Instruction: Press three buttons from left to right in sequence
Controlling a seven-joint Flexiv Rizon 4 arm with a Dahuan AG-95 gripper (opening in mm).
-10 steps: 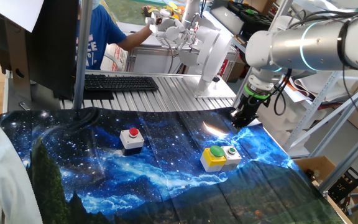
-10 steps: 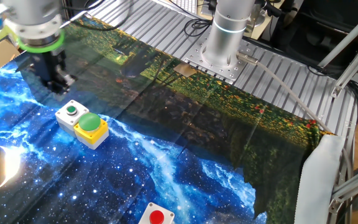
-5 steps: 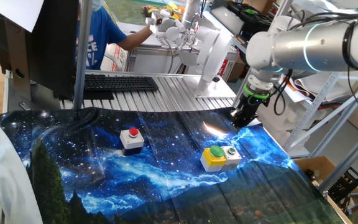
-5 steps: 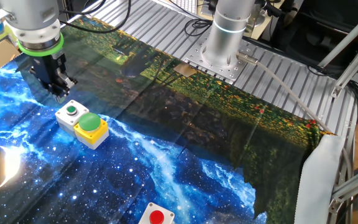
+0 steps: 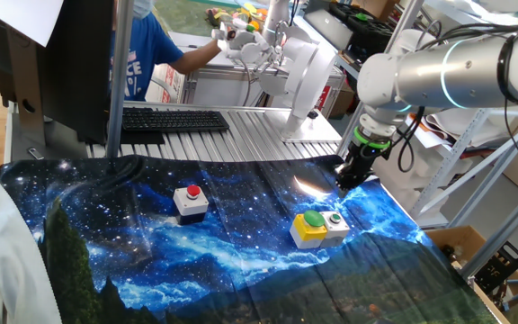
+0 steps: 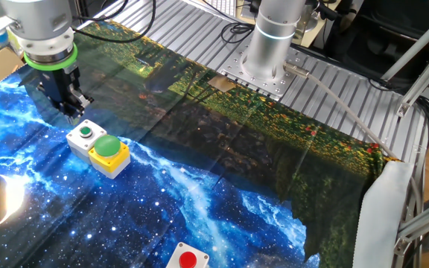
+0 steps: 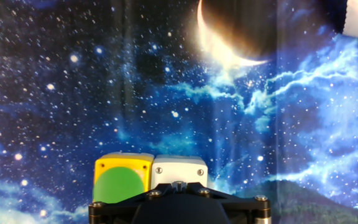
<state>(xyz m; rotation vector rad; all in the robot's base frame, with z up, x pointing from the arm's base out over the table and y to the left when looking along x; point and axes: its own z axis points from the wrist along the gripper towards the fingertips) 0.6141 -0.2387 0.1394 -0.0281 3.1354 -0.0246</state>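
Observation:
The red button (image 5: 192, 192) on its grey-white box sits left of centre on the starry cloth; it also shows in the other fixed view (image 6: 188, 260). The large green dome button (image 5: 313, 220) on its yellow box stands against the small green button (image 5: 335, 218) on its white box; both show in the other fixed view (image 6: 108, 145) (image 6: 86, 132). My gripper (image 5: 344, 178) hovers just behind the white box, above the cloth (image 6: 73, 112). In the hand view the fingertips (image 7: 178, 185) meet with no gap, over the white box (image 7: 179, 169) and beside the dome (image 7: 118, 186).
The galaxy-print cloth (image 5: 241, 243) covers the table. The arm's base (image 6: 270, 52) stands on a ribbed metal surface behind it. A keyboard (image 5: 174, 119), a monitor and a person in blue (image 5: 142, 54) are at the back. A shelf frame (image 5: 475, 180) stands at the right.
My gripper has shifted a little closer to the white box and slightly lower. The buttons have not moved.

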